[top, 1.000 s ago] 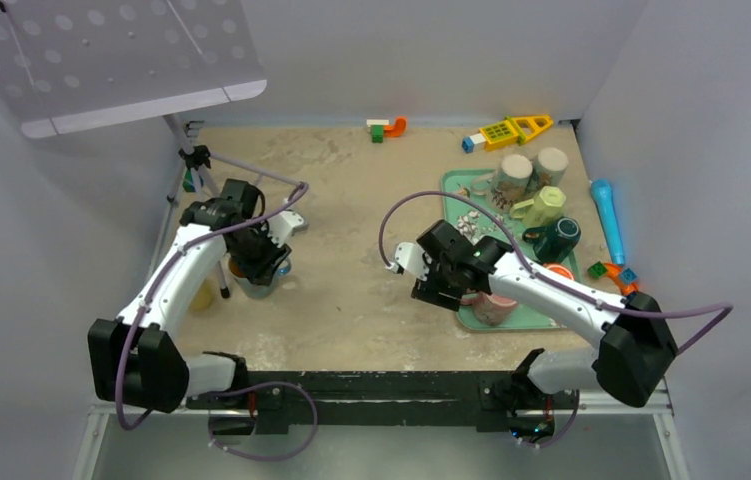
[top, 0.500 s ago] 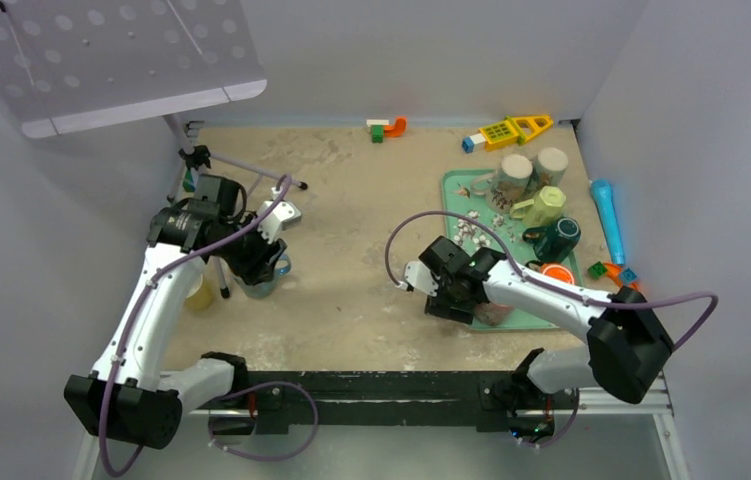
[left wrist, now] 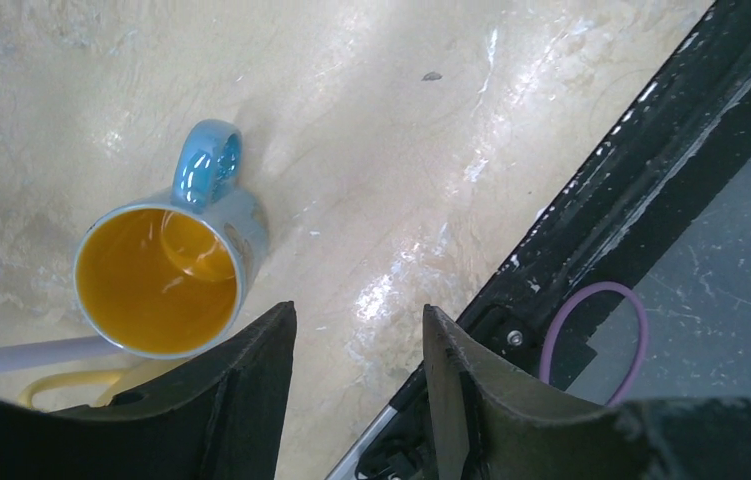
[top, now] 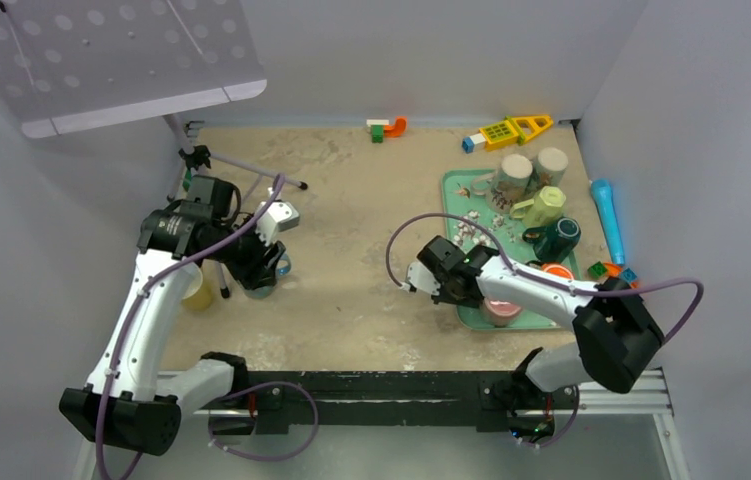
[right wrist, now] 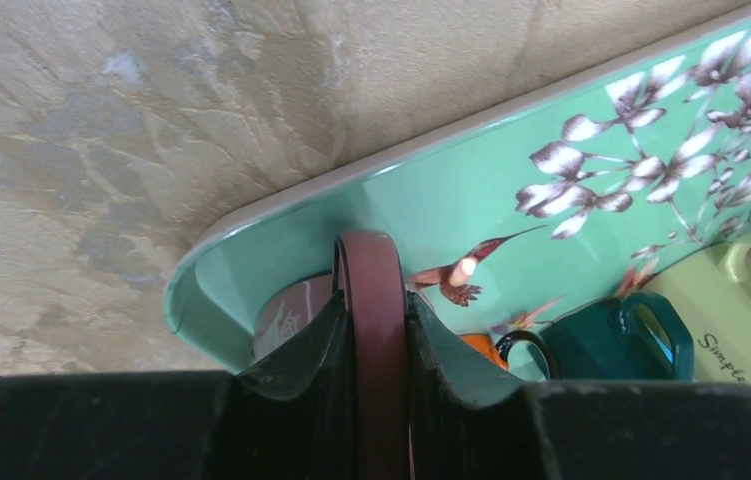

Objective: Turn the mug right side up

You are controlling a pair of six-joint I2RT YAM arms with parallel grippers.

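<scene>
One mug (right wrist: 372, 268) in right end effector (right wrist: 376, 312)

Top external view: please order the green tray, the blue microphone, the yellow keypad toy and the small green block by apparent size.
1. Green tray: clearly the largest.
2. Yellow keypad toy and blue microphone: similar length, so I do not rank them; the toy looks wider.
3. Small green block: the smallest.

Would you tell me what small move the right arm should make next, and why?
Probably a slight lift: the right pincer is shut on the handle of the mug, which sits low in the tray corner, leaving little room to rotate it.
</scene>
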